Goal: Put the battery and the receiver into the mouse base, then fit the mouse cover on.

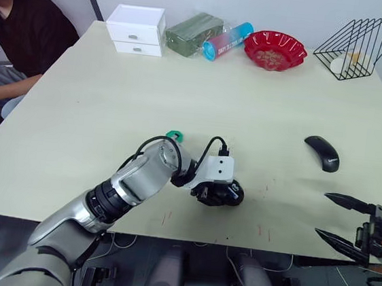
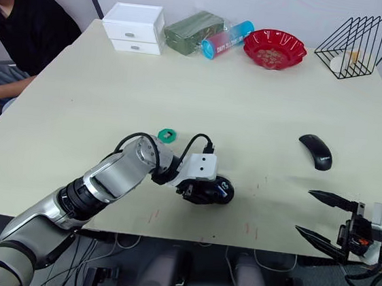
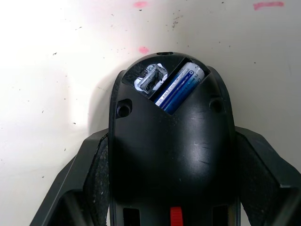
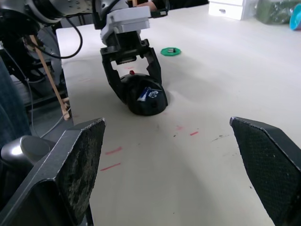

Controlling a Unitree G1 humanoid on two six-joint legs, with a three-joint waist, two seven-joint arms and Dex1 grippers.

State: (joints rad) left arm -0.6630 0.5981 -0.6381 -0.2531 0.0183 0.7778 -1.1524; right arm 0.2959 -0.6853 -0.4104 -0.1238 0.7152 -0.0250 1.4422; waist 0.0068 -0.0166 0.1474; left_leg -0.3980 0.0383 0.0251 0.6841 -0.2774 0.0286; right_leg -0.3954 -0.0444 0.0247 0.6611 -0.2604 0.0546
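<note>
Your mouse base (image 3: 171, 160) sits flat near the table's front edge, a black oval body with a red part at its wheel end and its open compartment facing up toward the wrist camera. Inside that compartment you can see the battery (image 3: 179, 85), blue-wrapped with a silvery end, lying slantwise in its slot, and just beside it the receiver's own pocket, still empty; the receiver, a small nub with a silvery metal end, lies on the green dish. Your mouse cover (image 1: 322, 153), a smooth glossy black shell, lies dome up on the table well apart to the right of the base.
</note>
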